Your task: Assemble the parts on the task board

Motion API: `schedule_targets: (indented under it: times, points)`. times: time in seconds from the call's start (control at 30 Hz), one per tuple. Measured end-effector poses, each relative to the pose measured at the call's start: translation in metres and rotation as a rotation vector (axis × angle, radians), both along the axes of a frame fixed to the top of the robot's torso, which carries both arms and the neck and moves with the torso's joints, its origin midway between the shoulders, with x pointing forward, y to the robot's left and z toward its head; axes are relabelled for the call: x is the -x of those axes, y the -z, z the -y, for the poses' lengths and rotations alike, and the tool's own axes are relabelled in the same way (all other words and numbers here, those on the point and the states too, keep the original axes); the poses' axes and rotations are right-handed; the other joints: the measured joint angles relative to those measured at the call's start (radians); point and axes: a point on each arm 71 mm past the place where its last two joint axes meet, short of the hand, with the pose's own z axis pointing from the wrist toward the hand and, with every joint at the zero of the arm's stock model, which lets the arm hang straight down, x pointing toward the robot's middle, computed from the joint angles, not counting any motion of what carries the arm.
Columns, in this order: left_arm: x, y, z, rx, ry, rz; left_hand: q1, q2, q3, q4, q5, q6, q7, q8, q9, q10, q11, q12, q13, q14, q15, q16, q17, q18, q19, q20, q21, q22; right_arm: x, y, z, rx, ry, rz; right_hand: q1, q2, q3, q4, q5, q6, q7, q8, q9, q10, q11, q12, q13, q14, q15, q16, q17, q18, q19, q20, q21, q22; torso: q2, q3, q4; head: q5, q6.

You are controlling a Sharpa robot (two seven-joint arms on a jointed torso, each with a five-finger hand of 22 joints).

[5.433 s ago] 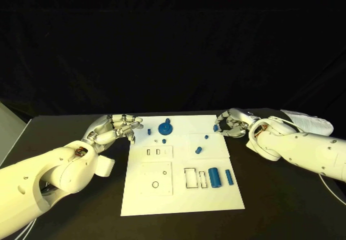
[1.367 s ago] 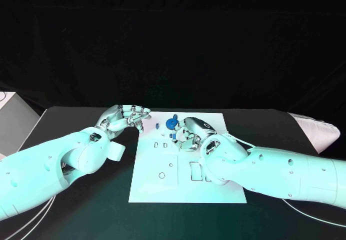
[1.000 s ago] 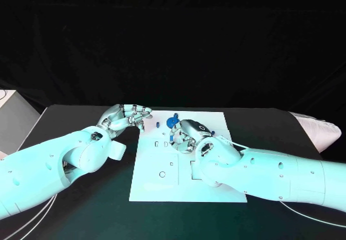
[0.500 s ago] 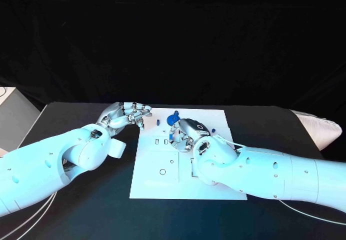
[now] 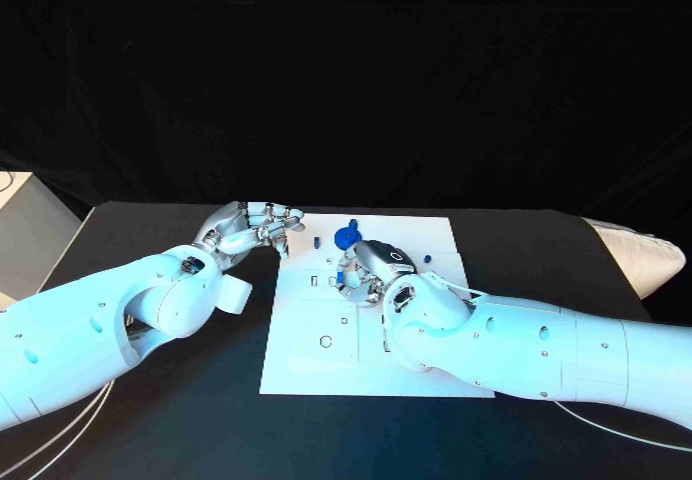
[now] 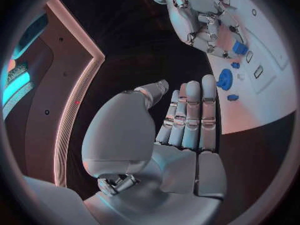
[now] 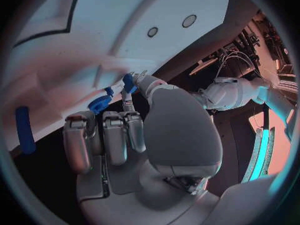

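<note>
Right hand [image 5: 369, 266] is over the far middle of the task board [image 5: 433, 375], palm down, arm reaching in across the board's right half. Right wrist view: thumb and one finger pinch a small blue part [image 7: 129, 82], the other fingers [image 7: 115, 135] curled side by side below it; the head view also shows that part at the fingertips. Just past the held part is the round blue gear [image 7: 99, 104], and a long blue cylinder [image 7: 24, 128] lies further off on the board.

Left hand [image 5: 254, 229] is at the board's far left corner, above the table [image 5: 173, 430], holding nothing. Left wrist view: fingers [image 6: 192, 115] straight and pressed together, thumb set apart, palm facing the board. That view also shows the right hand [image 6: 203, 22] with the blue part [image 6: 240, 47] at its fingertips, and the gear [image 6: 224, 79] plus two small blue pieces near the board's far edge.
</note>
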Motion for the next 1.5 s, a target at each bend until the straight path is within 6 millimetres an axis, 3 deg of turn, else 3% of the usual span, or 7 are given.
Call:
schedule_targets:
  times: [0.7, 0.93, 1.03, 1.5]
  points:
    - [0.0003, 0.0, -0.001, -0.001, 0.003, -0.002, 0.0, 0.0, 0.0, 0.0, 0.0, 0.0, 0.0, 0.0, 0.001, 0.0, 0.0, 0.0, 0.0, 0.0, 0.0, 0.0, 0.0, 0.0, 0.0, 0.0, 0.0, 0.0, -0.0016, 0.0013, 0.0007, 0.016, 0.004, 0.004, -0.011, -0.011, -0.003, 0.003, -0.021, -0.007, 0.007, 0.002, 0.001, 0.0, 0.0, 0.0, 0.0, 0.0, 0.0, 0.0, 0.0, 0.0, 0.0, 0.0, 0.0, 0.0, 0.0, 0.0006, 0.0, 0.004, -0.006]
    - [0.0005, 0.0, -0.0014, -0.002, 0.005, -0.003, 0.0, 0.0, 0.0, 0.0, 0.0, 0.0, 0.0, 0.0, 0.001, 0.0, 0.0, 0.0, 0.0, 0.0, 0.0, 0.0, 0.0, 0.0, 0.0, 0.0, 0.0, 0.0, -0.0023, 0.0021, 0.0008, 0.022, 0.004, 0.003, -0.018, -0.018, -0.014, 0.008, -0.054, -0.017, 0.01, 0.002, -0.002, 0.0, 0.0, 0.0, 0.001, 0.004, 0.003, 0.0, 0.0, 0.0, -0.004, 0.004, 0.0, 0.0, 0.0, 0.0003, 0.0, 0.004, -0.007]
    - [0.0006, 0.0, -0.0015, -0.002, 0.005, -0.003, 0.0, 0.0, 0.0, 0.0, 0.0, 0.0, 0.0, 0.0, 0.001, 0.0, 0.0, 0.0, 0.0, 0.0, 0.0, 0.0, 0.0, 0.0, 0.0, 0.0, 0.0, 0.0, -0.0026, 0.0025, 0.0008, 0.025, 0.004, 0.002, -0.023, -0.023, -0.014, 0.008, -0.055, -0.018, 0.011, 0.002, -0.002, 0.0, 0.007, 0.0, 0.001, 0.004, 0.003, 0.0, 0.0, 0.0, -0.004, 0.004, 0.0, 0.0, 0.0, 0.0001, 0.0, 0.004, -0.008]
    - [0.0008, 0.0, -0.0015, -0.003, 0.008, -0.004, 0.0, 0.0, 0.0, 0.0, 0.0, 0.0, 0.0, 0.0, 0.0, 0.0, 0.0, 0.0, 0.0, 0.0, 0.0, 0.0, 0.0, 0.0, 0.0, 0.0, 0.0, 0.0, -0.0027, 0.0039, 0.0003, 0.034, 0.0, -0.003, -0.023, -0.023, -0.019, 0.008, -0.06, -0.033, 0.018, -0.003, -0.007, 0.0, 0.007, -0.008, 0.0, 0.0, 0.007, 0.0, 0.0, 0.0, 0.0, 0.007, 0.0, 0.001, 0.0, 0.0002, 0.0, 0.005, -0.012]
